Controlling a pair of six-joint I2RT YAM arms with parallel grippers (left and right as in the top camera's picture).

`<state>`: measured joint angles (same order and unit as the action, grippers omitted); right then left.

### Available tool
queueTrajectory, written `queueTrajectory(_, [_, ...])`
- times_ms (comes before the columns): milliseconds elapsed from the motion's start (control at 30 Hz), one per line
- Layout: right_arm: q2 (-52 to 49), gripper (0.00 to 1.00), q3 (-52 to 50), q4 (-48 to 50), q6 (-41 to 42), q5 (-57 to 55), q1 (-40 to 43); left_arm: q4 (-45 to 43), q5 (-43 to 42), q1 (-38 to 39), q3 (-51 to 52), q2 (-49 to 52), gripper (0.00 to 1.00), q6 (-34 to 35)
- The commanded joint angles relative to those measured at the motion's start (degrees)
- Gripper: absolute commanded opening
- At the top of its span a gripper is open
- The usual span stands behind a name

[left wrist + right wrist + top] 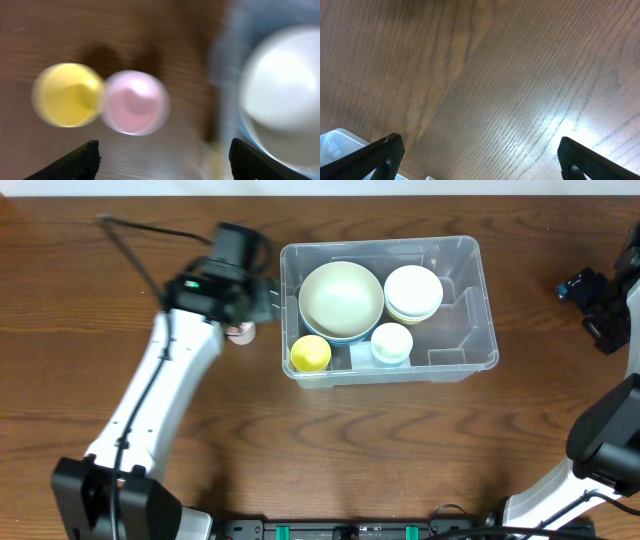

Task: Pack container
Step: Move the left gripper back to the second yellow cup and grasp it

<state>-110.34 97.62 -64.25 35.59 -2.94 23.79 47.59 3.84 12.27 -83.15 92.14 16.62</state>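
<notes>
The container (470,330) stands on the wooden worktop (350,450), near the middle and toward the far edge, with its long side running left to right. Its left half is packed. A large pale bowl (341,298) fills the far left corner, with a blue rim showing under it. Just to its right is a white bowl (413,290), nested on a yellowish one. In front of them, against the near wall, a yellow cup (311,354) sits in the left corner. A small white cup (391,342) stands near it, below the white bowl.

My left hand (164,146) hangs over the worktop just outside the container's left wall. Its fingers (87,154) are spread wide and grip nothing. Below it, blurred in the wrist view, a pink cup (135,102) and a loose yellow cup (67,95) stand on the wood, touching each other, and the container wall is off to the right.

My right hand (480,142) is well to the right of the container, fully spread over bare wood. A clear plastic corner shows at the lower left of its wrist view.
</notes>
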Motion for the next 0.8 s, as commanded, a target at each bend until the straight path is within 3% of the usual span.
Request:
queueTrajectory(0, [0.5,0.99,-0.2,0.0,0.8,-0.2,0.5,0.3,1.7,-6.4,-0.7,1.1,0.84,2.2])
queueTrajectory(200, [0.5,0.99,-0.2,0.0,0.8,-0.2,0.5,0.3,-1.6,-13.9,-0.7,6.4,0.84,2.4])
queueTrajectory(667, [0.5,0.99,-0.2,0.0,0.8,-0.2,0.5,1.0,-1.7,-18.7,-0.6,19.3,0.84,9.2])
queueTrajectory(733, [0.5,0.99,-0.2,0.0,0.8,-0.2,0.5,1.0,-1.7,-18.8,-0.6,20.4,0.78,9.2])
queueTrajectory(767, [0.5,0.99,-0.2,0.0,0.8,-0.2,0.5,1.1,-1.7,-18.7,-0.6,20.8,0.58,9.2])
